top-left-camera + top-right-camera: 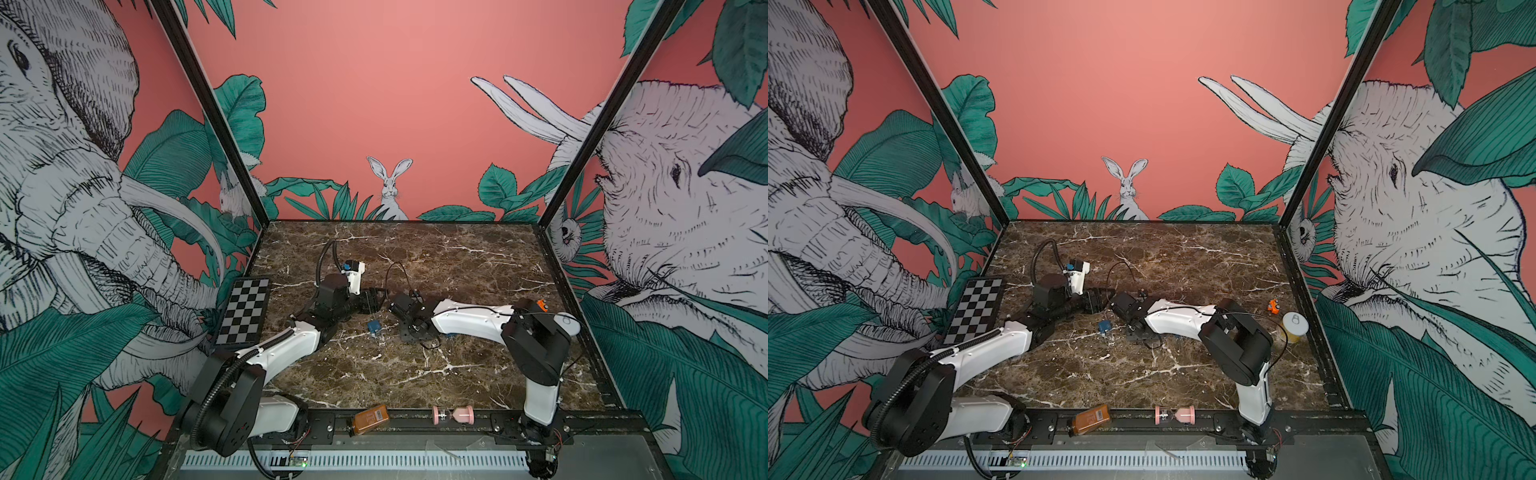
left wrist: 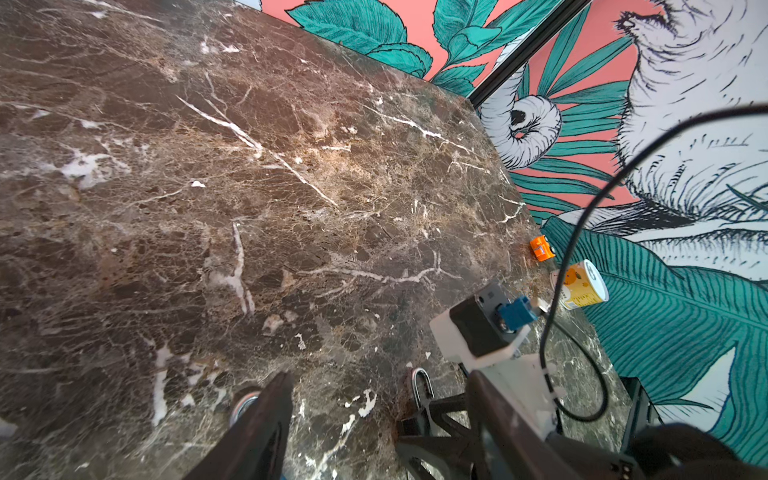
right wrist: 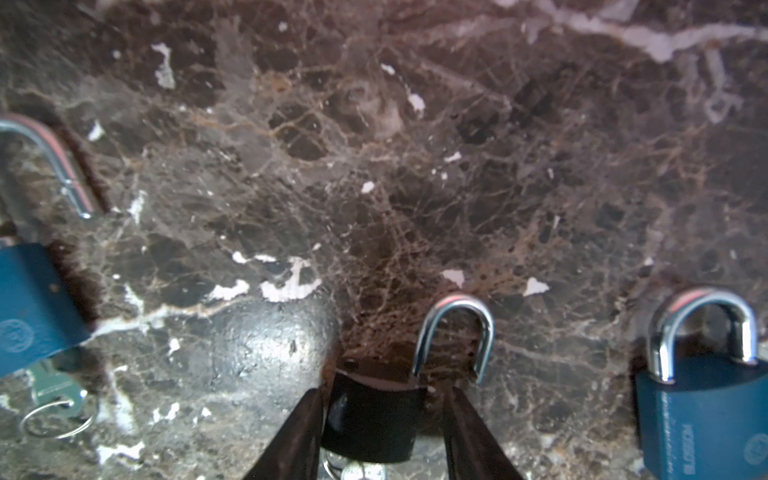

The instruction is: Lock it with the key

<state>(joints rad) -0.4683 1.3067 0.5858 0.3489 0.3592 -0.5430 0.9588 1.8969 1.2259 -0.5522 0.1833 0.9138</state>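
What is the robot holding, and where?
Right gripper flanks the black padlock at its body; whether it grips cannot be told. Left gripper holds nothing.

The left arm (image 1: pixel 286 345) and right arm (image 1: pixel 469 318) share glossy white link shells and boxy black joint housings, the left carrying a ribbed black conduit (image 1: pixel 216 382), the right a thin black cable (image 2: pixel 590 216).

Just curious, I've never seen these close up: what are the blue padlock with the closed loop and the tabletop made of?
The blue padlock looks like metal with a matte blue coating, lettering stamped in; paint or plastic cover, I cannot tell. Its shackle looks like polished steel: bright, mirror-like. The table looks like brown marble with white veins, perhaps only a print.
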